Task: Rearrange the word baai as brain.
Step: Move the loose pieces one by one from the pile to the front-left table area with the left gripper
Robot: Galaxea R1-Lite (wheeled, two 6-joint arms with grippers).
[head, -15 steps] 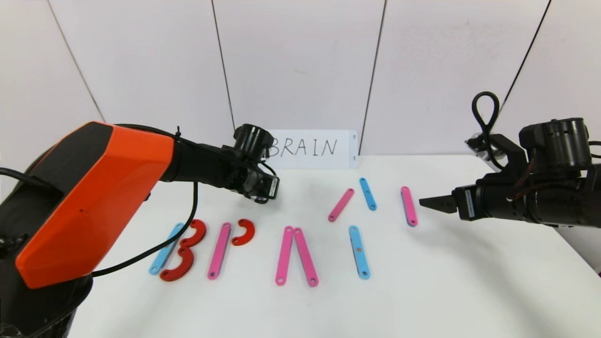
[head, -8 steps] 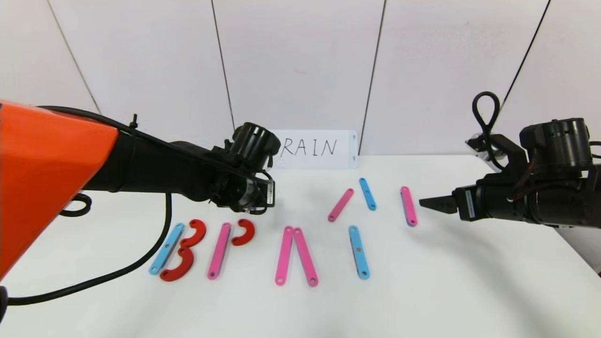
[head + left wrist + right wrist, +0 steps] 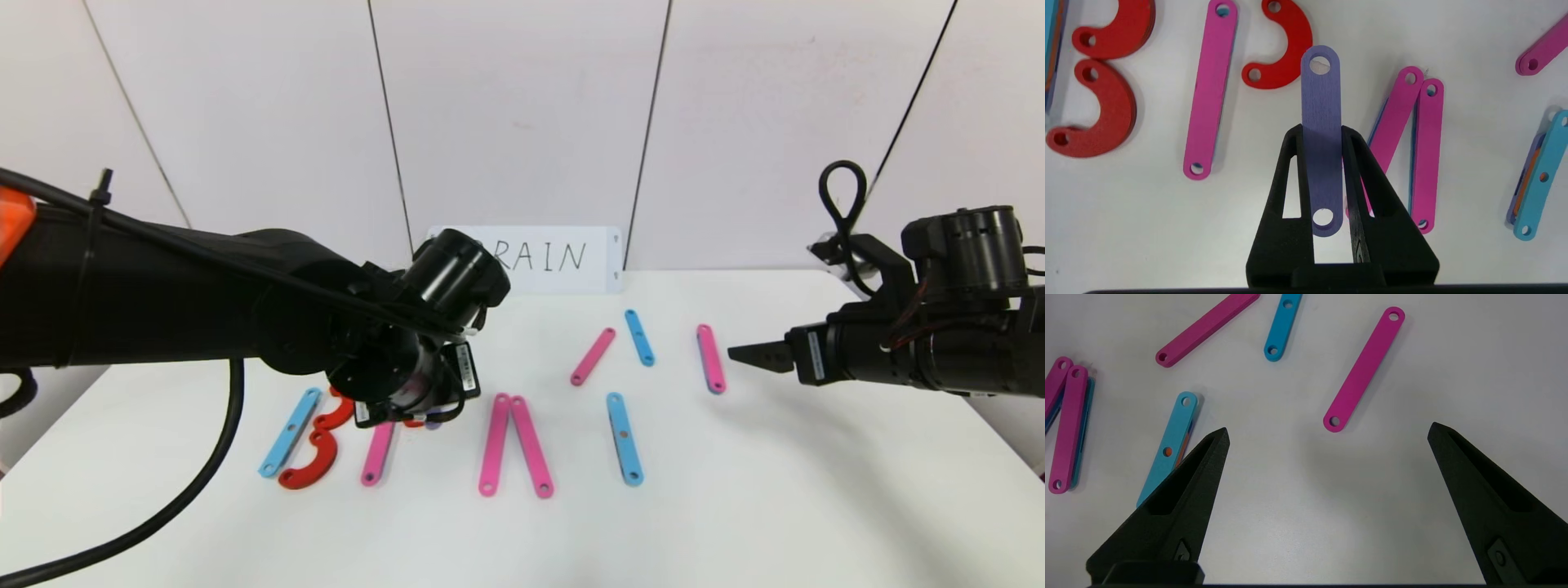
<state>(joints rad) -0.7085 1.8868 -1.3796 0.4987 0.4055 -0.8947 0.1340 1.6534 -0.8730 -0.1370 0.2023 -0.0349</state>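
The letters of strips lie across the near half of the white table [image 3: 735, 506]: a light-blue bar [image 3: 289, 443] with red curves [image 3: 314, 457], a pink bar [image 3: 377, 461], a pink pair [image 3: 514, 445]. Above the pink bar the left gripper [image 3: 1322, 134] clamps a lilac strip [image 3: 1321, 102]. The right gripper [image 3: 1327, 437] hangs spread wide at the right, near a loose pink strip [image 3: 711, 358]

lilac bar [image 3: 1321, 134], red curves [image 3: 1284, 49], pink bars [image 3: 1209, 87], light-blue bars [image 3: 624, 438]
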